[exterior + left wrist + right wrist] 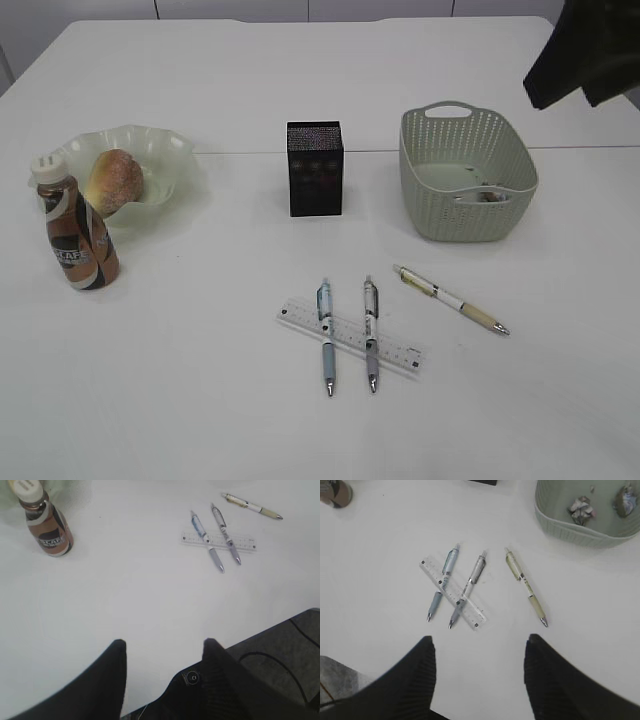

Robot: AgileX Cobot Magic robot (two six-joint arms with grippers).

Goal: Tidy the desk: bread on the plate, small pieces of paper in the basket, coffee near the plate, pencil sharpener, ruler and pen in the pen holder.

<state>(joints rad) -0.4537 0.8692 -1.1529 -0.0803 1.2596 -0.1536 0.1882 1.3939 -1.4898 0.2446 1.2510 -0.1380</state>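
The bread (115, 178) lies on the green plate (160, 138), and the coffee (75, 235) stands upright just in front of it. The black pen holder (315, 168) stands mid-desk. Right of it, the basket (460, 215) holds two small pieces of paper (581, 509). Two pens (326, 335) lie across the clear ruler (395, 352), and a third pen (452, 299) lies to their right. My left gripper (165, 642) is open and empty above bare desk, with the coffee (47, 522) far ahead to the left. My right gripper (479, 639) hangs open and empty high above the desk. The pencil sharpener is out of view.
A dark part of the right arm (580, 55) hangs at the upper right, high above the desk. The white desk (200, 380) stretches bare along the front left. A dark grey surface (285, 660) shows beyond the desk edge in the left wrist view.
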